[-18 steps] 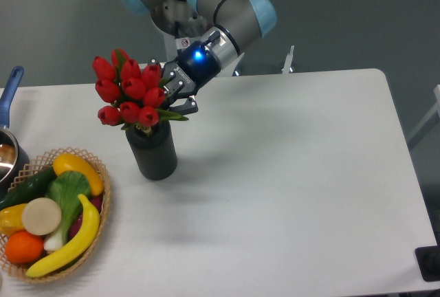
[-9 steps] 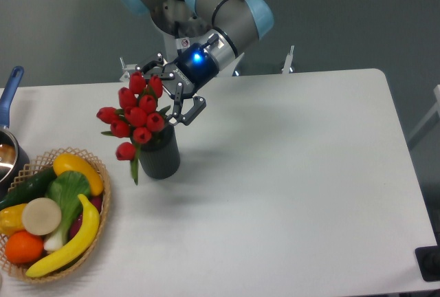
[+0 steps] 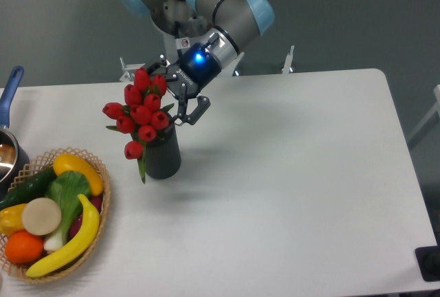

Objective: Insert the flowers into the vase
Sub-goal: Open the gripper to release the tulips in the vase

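The flowers, a bunch of red tulip buds with green leaves, stand in the mouth of the dark grey vase at the table's left. The bunch leans to the left, and one bud and a leaf hang over the vase's left side. My gripper is open just right of and behind the bunch. Its fingers are spread wide, one above the buds and one beside the vase's rim. It holds nothing.
A wicker basket of fruit and vegetables sits at the front left, close to the vase. A metal pot with a blue handle is at the left edge. A black object lies at the table's front right corner.
My gripper was shut on the bunch, holding it in the mouth of the vase. It has opened; the bunch sank lower in the vase and tipped further left. The gripper has backed off slightly to the right.
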`<state>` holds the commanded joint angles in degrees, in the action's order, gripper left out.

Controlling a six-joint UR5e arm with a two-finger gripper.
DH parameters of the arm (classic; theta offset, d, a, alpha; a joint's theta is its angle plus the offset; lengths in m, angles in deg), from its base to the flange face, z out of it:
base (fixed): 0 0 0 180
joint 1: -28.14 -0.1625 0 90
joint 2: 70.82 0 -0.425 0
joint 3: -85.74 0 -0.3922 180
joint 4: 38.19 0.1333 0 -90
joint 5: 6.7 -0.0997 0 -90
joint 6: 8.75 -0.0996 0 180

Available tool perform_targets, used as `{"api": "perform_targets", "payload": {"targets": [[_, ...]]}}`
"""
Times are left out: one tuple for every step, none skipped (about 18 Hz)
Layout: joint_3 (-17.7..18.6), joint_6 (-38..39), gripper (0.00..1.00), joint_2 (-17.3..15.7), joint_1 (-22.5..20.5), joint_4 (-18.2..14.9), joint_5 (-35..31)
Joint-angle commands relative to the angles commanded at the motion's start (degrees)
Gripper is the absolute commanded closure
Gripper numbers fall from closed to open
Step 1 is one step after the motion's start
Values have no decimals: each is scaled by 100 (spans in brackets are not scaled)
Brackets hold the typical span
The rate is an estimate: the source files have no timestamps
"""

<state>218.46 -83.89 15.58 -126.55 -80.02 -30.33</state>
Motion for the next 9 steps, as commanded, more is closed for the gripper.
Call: {"api": "perform_targets", "payload": {"targets": [[0, 0, 0, -44, -26, 0, -79], [0, 0, 0, -105, -70, -9, -176], [0, 9, 0, -149, -88, -9, -229], [0, 9, 0, -193, -123, -18, -290], [0, 9, 0, -246, -167, -26, -396], [0, 9, 0, -299, -184, -35, -544], [-9, 17, 0, -360, -193, -35, -755], [-9, 9, 0, -430, -202, -35, -1018], [-9, 9, 0, -518, -220, -35, -1316]]}}
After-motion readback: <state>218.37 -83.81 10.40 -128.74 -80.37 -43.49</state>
